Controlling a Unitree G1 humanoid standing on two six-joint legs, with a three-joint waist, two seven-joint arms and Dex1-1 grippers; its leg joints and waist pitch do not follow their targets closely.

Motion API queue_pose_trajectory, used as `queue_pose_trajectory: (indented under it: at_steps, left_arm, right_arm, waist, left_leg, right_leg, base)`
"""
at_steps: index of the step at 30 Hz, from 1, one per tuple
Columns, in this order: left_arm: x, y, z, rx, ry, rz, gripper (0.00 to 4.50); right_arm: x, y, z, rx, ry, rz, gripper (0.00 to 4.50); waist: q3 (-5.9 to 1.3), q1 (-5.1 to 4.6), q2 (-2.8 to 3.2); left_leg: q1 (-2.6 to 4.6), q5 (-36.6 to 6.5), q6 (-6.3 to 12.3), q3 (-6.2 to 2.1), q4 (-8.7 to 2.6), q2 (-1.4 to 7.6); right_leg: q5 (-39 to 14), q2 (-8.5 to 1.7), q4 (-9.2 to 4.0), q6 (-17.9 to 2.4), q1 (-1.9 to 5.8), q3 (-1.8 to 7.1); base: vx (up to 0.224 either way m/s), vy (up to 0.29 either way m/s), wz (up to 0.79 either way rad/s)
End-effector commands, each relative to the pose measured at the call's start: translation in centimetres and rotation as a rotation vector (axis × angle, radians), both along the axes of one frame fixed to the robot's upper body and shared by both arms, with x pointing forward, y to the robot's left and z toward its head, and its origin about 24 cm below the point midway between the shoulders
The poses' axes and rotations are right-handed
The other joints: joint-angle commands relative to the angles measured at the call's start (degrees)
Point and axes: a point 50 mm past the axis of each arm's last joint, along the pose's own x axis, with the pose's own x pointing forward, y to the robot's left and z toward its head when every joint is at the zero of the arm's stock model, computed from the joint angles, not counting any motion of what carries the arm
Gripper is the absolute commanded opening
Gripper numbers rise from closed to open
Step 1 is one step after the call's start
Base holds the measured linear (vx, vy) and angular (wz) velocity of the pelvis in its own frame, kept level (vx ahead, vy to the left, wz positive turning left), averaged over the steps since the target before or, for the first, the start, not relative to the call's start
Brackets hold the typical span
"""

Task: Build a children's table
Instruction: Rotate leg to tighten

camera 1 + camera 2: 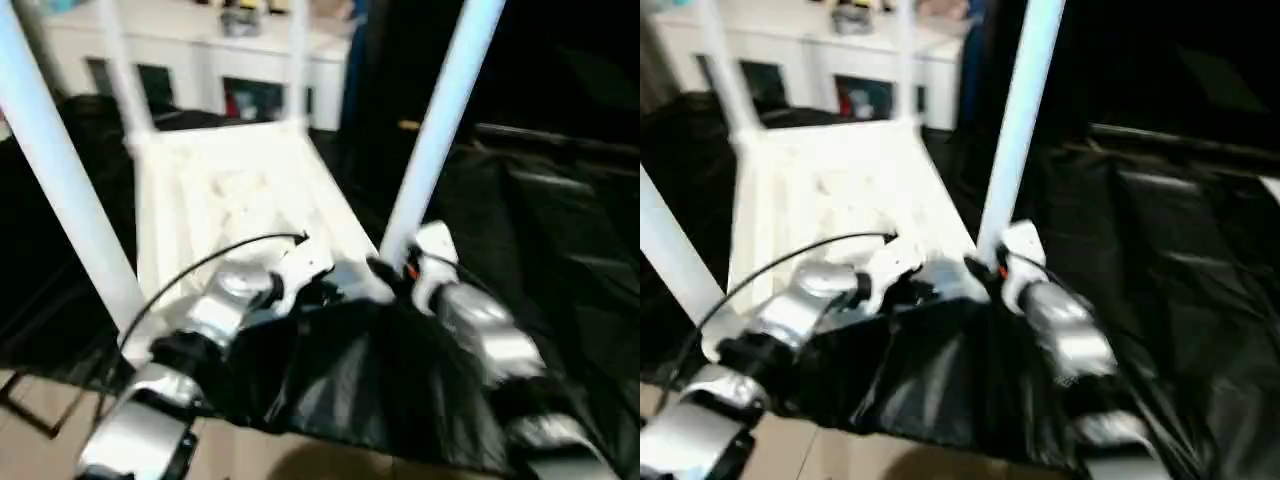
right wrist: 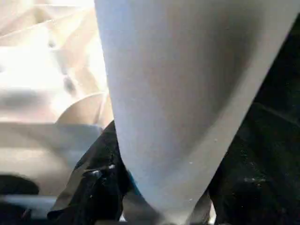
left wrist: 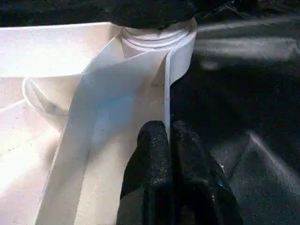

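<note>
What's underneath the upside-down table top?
The table top lies on black sheeting that spreads out around it. Whatever is beneath that sheeting is covered.

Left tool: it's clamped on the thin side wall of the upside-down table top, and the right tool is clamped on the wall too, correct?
Yes. The left tool is shut on the table top's thin side wall, as the left wrist view shows. The right tool is shut on the wall too, right beside an upright leg.
</note>
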Motion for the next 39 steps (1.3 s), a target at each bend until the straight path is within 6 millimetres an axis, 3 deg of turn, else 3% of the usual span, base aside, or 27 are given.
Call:
queue_pose_trajectory:
  at_steps: [1, 7, 10, 12, 13, 15, 16, 18, 21, 24, 27, 32, 33, 35, 39]
  left_arm:
    - [-1.1, -4.9, 1.1, -0.092, -0.032, -0.153, 0.0]
    - [-1.1, -3.8, 0.9, -0.086, -0.033, -0.164, 0.0]
    - [-1.5, -2.8, 0.9, -0.092, -0.024, -0.208, 0.0]
    - [-2.0, -1.7, 1.0, -0.1, -0.014, -0.275, 0.0]
    - [-2.0, -1.7, 1.0, -0.1, -0.014, -0.275, 0.0]
    - [-2.2, -0.4, 0.9, -0.078, 0.006, -0.324, 0.0]
    - [-2.2, -0.4, 0.9, -0.078, 0.006, -0.324, 0.0]
    - [-2.3, 0.6, 0.9, -0.062, 0.018, -0.346, 0.0]
    - [-2.1, 1.9, 1.0, -0.037, 0.024, -0.357, 0.0]
    - [-1.9, 2.6, 1.1, -0.022, 0.028, -0.36, 0.0]
    - [-1.6, 3.3, 1.4, -0.01, 0.028, -0.361, 0.0]
    - [-1.3, 3.9, 1.7, -0.003, 0.029, -0.367, 0.0]
    - [-1.2, 4.0, 1.8, -0.002, 0.028, -0.367, 0.0]
    - [-1.2, 4.1, 1.8, -0.001, 0.029, -0.368, 0.0]
    - [-1.0, 4.3, 1.9, -0.001, 0.033, -0.37, 0.0]
  right_arm:
    - [-1.3, 4.8, -1.2, 0.06, 0.065, 0.173, 2.32]
    - [-1.4, 4.6, -0.9, 0.072, 0.053, 0.24, 3.11]
    - [-1.7, 3.7, -1.1, 0.028, 0.035, 0.312, 3.16]
    - [-2.2, 2.6, -1.3, -0.01, 0.031, 0.402, 3.16]
    - [-2.2, 2.6, -1.3, -0.01, 0.031, 0.402, 3.16]
    - [-3.1, 1.3, -1.2, -0.04, 0.027, 0.562, 3.16]
    - [-3.1, 1.3, -1.2, -0.04, 0.027, 0.562, 3.16]
    - [-4.0, 0.6, -1.0, -0.056, 0.035, 0.691, 3.16]
    - [-4.9, -0.5, -0.7, -0.051, 0.082, 0.831, 3.16]
    - [-5.5, -1.3, -0.5, -0.063, 0.111, 0.92, 3.16]
    - [-6.0, -2.0, -0.5, -0.079, 0.145, 0.989, 2.85]
    - [-6.5, -2.5, -0.4, -0.083, 0.174, 1.045, 2.5]
    - [-6.5, -2.6, -0.4, -0.083, 0.175, 1.048, 2.36]
    - [-6.5, -2.6, -0.4, -0.08, 0.177, 1.049, 2.26]
    - [-6.6, -2.7, -0.2, -0.071, 0.185, 1.059, 2.04]
  waist:
    - [-1.73, -0.65, 0.72]
    - [-1.59, -0.34, 0.53]
    - [-1.82, -0.08, 0.36]
    - [-1.87, 0.47, 0.2]
    - [-1.74, 0.57, -0.01]
    - [-1.76, 0.84, 0.18]
    - [-1.82, 0.99, 0.09]
    - [-2.02, 1.62, 0.03]
    - [-2.37, 2.33, -0.39]
    - [-2.77, 3.64, -0.12]
    - [-2.85, 4.16, -0.27]
    - [-2.55, 4.8, -0.19]
    - [-2.4, 4.8, -0.12]
    - [-2.38, 4.74, -0.17]
    - [-2.55, 4.71, -0.4]
  left_leg:
    - [0.67, -34.2, -0.53, -1.1, -4.95, 1.0]
    - [0.89, -32.7, 0.11, -0.82, -4.95, 0.92]
    - [0.52, -30.5, 0.53, -0.59, -5.09, 1.07]
    - [0.55, -27.4, 1.24, 0.0, -4.99, 1.13]
    - [0.15, -26.1, 1.55, 0.23, -4.99, 1.12]
    - [0.16, -25.5, 1.75, 0.25, -4.92, 1.09]
    - [0.11, -24.9, 2.02, 0.29, -4.89, 1.14]
    - [0.26, -22.1, 2.51, 0.77, -4.65, 1.39]
    - [0.06, -17.6, 3.58, 1.33, -4.11, 1.3]
    - [-0.36, -10.5, 5.06, 1.61, -3.7, 1.52]
    - [-0.45, -8.2, 5.39, 1.62, -3.44, 1.51]
    - [-0.09, -11.7, 3.98, 1.67, -3.69, 1.67]
    - [-0.06, -13.6, 2.94, 1.57, -3.9, 1.63]
    - [-0.1, -14.8, 2.32, 1.44, -4.0, 1.61]
    - [-0.16, -13.9, 2.22, 1.38, -3.9, 1.53]
  right_leg:
    - [-34.3, -2.88, -5.49, -3.6, 1.25, 0.26]
    - [-33.5, -3.24, -5.4, -4.9, 0.97, 0.9]
    - [-31.1, -3.36, -4.85, -6.0, 1.31, 1.42]
    - [-28.3, -3.36, -4.48, -7.7, 1.03, 2.13]
    - [-27.3, -3.29, -4.07, -8.1, 1.12, 2.5]
    - [-28.6, -3.28, -3.78, -8.1, 1.21, 2.62]
    - [-28.4, -3.28, -3.8, -8.0, 1.38, 2.66]
    - [-23.7, -3.16, -3.07, -9.8, 1.09, 3.24]
    - [-18.0, -2.86, -1.96, -11.8, 1.5, 3.52]
    - [-9.6, -2.66, -0.69, -13.3, 2.17, 3.4]
    - [-6.6, -2.6, -0.11, -14.2, 2.3, 3.23]
    - [-12.7, -2.79, -0.74, -13.1, 2.0, 3.31]
    - [-16.4, -2.83, -1.12, -12.0, 1.91, 3.34]
    - [-18.7, -2.9, -1.3, -11.0, 1.9, 3.42]
    - [-16.9, -2.67, -1.03, -10.9, 1.85, 3.7]
  base:
    - [0.0, 0.0, 0.0]
    - [0.0, 0.0, 0.0]
    - [0.0, 0.0, 0.0]
    - [0.0, 0.0, 0.0]
    - [0.0, 0.0, 0.0]
    - [0.026, -0.025, 0.04]
    - [0.0, 0.0, 0.0]
    - [0.031, -0.019, 0.04]
    - [0.063, -0.038, 0.11]
    - [0.069, -0.035, 0.06]
    - [0.0, 0.0, 0.0]
    - [0.0, 0.0, 0.0]
    - [0.0, 0.0, 0.0]
    - [0.0, 0.0, 0.0]
    - [0.0, 0.0, 0.0]
